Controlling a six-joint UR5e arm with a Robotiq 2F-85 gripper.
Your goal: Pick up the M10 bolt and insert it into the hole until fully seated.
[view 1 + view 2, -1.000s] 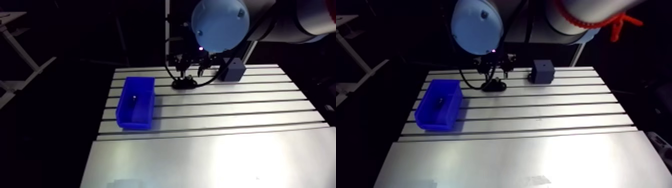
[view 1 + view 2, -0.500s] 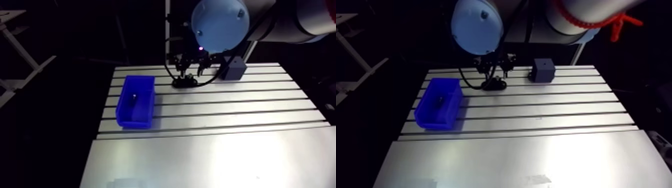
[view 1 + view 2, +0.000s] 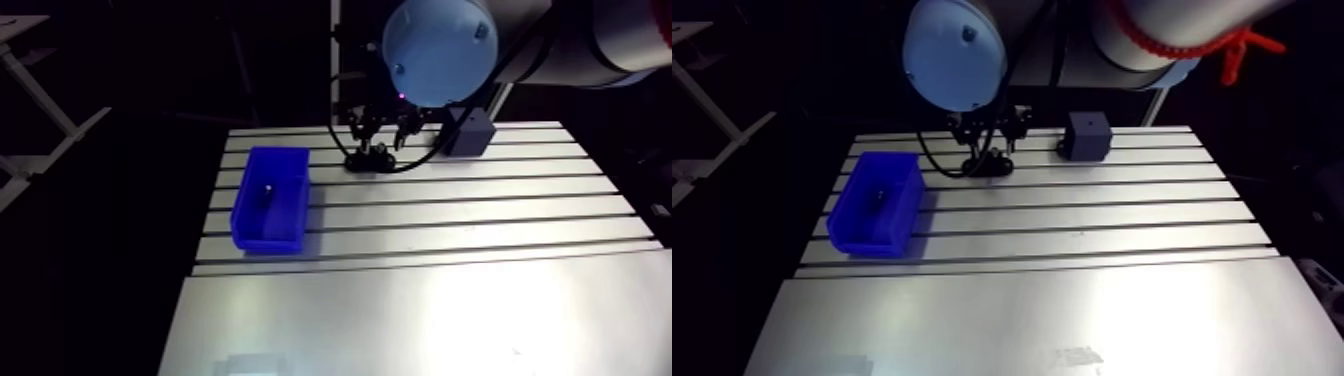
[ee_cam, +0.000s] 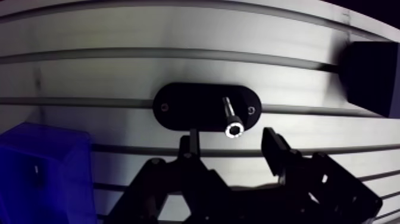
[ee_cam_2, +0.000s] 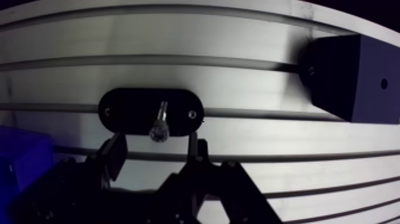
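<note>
Gripper [image 5: 156, 142] fingers spread, not touching the M10 bolt [image 5: 159, 119], which stands in the black oval plate [image 5: 128, 110] between them; blue bin [image 3: 268, 243] well apart.

The bolt [image 4: 231, 116] stands up from the black oval plate [image 4: 178, 107], and the gripper [image 4: 232, 138] has its two fingers [image 4: 191, 143] spread on both sides of it, with a gap to each. The dark block [image 3: 1086, 135] is near the plate on one side, the blue bin [image 3: 877, 203] well apart on the other. In front of them the table [image 3: 1072, 310] offers free passage.
</note>
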